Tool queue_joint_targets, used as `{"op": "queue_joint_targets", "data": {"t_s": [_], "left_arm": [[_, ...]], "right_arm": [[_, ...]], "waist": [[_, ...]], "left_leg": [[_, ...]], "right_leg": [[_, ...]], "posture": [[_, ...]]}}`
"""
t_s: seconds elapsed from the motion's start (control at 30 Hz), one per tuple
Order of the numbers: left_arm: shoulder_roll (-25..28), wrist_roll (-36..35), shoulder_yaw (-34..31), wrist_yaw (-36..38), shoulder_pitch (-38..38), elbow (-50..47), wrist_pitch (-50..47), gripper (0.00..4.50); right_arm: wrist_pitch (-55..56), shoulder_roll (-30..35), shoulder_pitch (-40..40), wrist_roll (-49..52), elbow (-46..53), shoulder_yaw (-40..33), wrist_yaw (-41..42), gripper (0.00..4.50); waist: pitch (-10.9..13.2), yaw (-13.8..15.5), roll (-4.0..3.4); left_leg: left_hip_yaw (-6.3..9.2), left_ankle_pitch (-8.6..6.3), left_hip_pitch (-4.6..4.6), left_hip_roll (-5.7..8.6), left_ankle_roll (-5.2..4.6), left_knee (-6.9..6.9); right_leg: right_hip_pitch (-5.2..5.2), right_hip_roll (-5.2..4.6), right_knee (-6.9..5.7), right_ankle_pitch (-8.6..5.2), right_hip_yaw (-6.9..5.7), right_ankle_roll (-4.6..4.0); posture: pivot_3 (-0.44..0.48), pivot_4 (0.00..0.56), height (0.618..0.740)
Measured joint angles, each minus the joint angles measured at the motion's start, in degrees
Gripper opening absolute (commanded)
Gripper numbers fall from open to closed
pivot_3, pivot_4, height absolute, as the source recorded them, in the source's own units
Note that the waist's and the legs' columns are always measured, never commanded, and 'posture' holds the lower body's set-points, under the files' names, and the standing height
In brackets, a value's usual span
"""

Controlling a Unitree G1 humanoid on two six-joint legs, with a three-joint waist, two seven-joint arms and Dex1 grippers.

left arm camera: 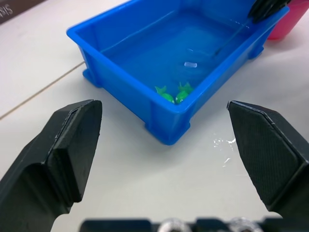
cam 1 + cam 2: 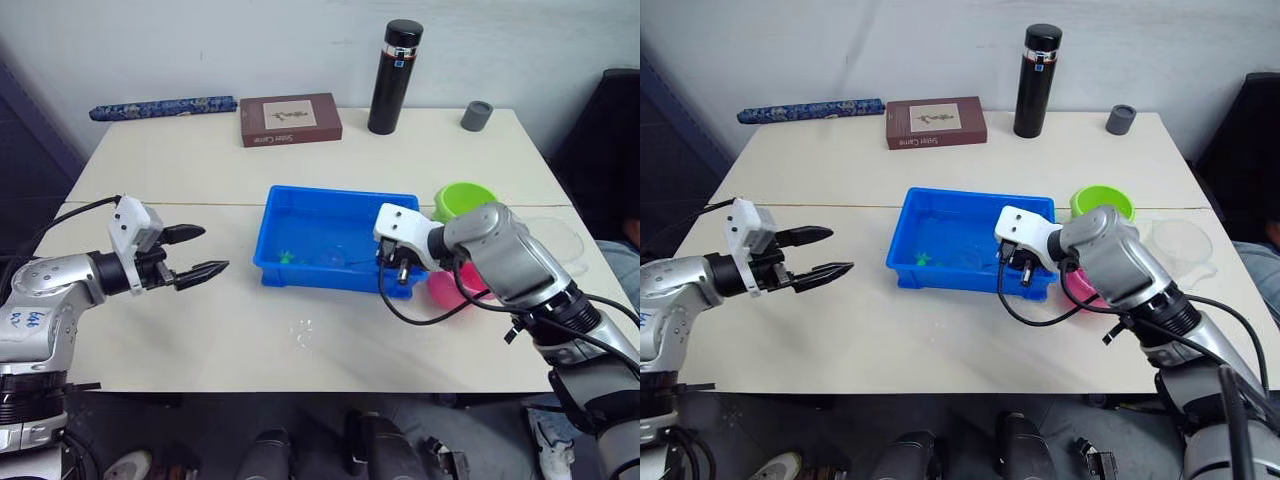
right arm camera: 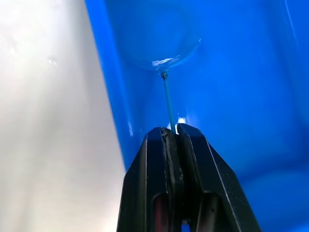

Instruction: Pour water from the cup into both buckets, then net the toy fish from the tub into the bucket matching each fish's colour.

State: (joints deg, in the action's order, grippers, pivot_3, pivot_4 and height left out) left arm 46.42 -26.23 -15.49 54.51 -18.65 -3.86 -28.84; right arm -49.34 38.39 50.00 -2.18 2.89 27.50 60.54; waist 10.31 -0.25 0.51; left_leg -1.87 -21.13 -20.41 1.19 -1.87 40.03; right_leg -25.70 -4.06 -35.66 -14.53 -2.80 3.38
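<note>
Your left end effector [image 2: 207, 252] hovers spread open over the tabletop [image 2: 200, 330], apart from the blue tub [image 2: 300, 270]; your right end effector [image 2: 392, 270] sits at the tub's near rim.

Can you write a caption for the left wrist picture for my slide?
Open left gripper faces the shallow blue plastic tub holding tiny green toy fish.

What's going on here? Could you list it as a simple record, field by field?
Left gripper: open, empty, hovering over the table left of the tub
Right gripper: shut on the net's thin handle
Net: hoop down inside the tub
Tub: blue, holds water
Fish: green ones in the tub's near corner
Buckets: green bucket and pink bucket, right of the tub
Cup: clear, on the table's right side
</note>
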Motion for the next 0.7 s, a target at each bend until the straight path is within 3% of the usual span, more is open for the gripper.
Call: {"op": "queue_joint_targets", "data": {"t_s": [0.7], "left_arm": [[1.1,-1.0,-1.9,-1.9,1.8,-2.2,-1.2,4.47]], "right_arm": [[-10.7,-5.5,1.8,4.0,1.5,-1.6,-1.3,0.00]], "waist": [[0.0,-0.1,0.00]], "left_leg": [[0.04,-0.01,0.00,0.00,0.00,-0.07]], "right_leg": [[0.00,-0.01,0.06,0.00,-0.02,-0.01]], "posture": [[0.000,0.150,0.740]]}}
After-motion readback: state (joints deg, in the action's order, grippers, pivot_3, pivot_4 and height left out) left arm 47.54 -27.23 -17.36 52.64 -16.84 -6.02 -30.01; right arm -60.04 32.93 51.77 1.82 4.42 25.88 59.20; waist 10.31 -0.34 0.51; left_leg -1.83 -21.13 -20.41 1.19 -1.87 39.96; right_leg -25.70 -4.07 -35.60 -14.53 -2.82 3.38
